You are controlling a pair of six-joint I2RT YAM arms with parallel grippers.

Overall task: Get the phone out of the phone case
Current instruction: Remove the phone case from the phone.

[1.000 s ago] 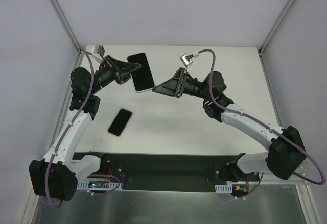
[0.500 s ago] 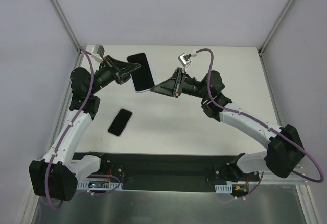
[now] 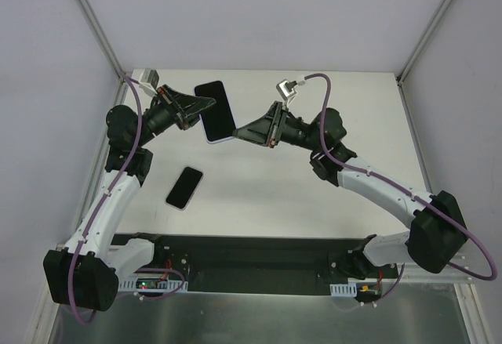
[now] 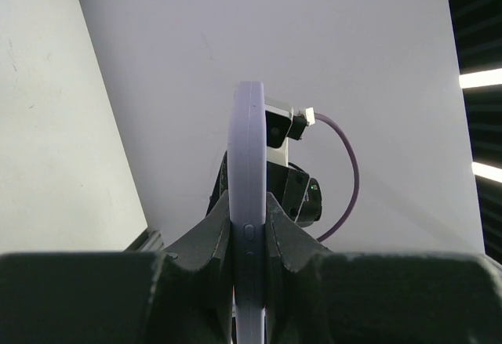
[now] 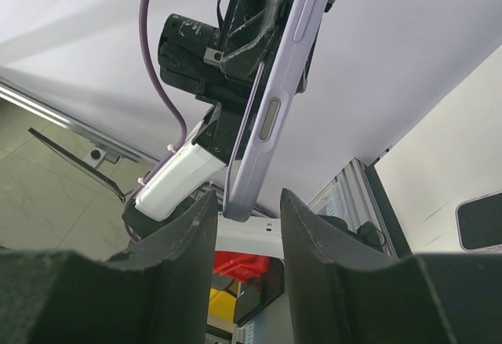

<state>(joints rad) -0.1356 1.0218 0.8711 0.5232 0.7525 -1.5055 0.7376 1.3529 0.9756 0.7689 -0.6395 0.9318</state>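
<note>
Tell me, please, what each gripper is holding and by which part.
The left gripper clamps the lavender phone case across its faces at one long edge. The right gripper only straddles its corner, open.

A white table (image 3: 353, 124) carries a dark phone (image 3: 184, 188) lying flat and face up near its left edge, closer to the near edge than to the far one. Plain white walls (image 3: 259, 15) close in the table on the left, far and right sides, with aluminium posts (image 3: 96, 23) rising from the two far corners. A black mounting plate (image 3: 251, 254) runs along the near edge.
</note>
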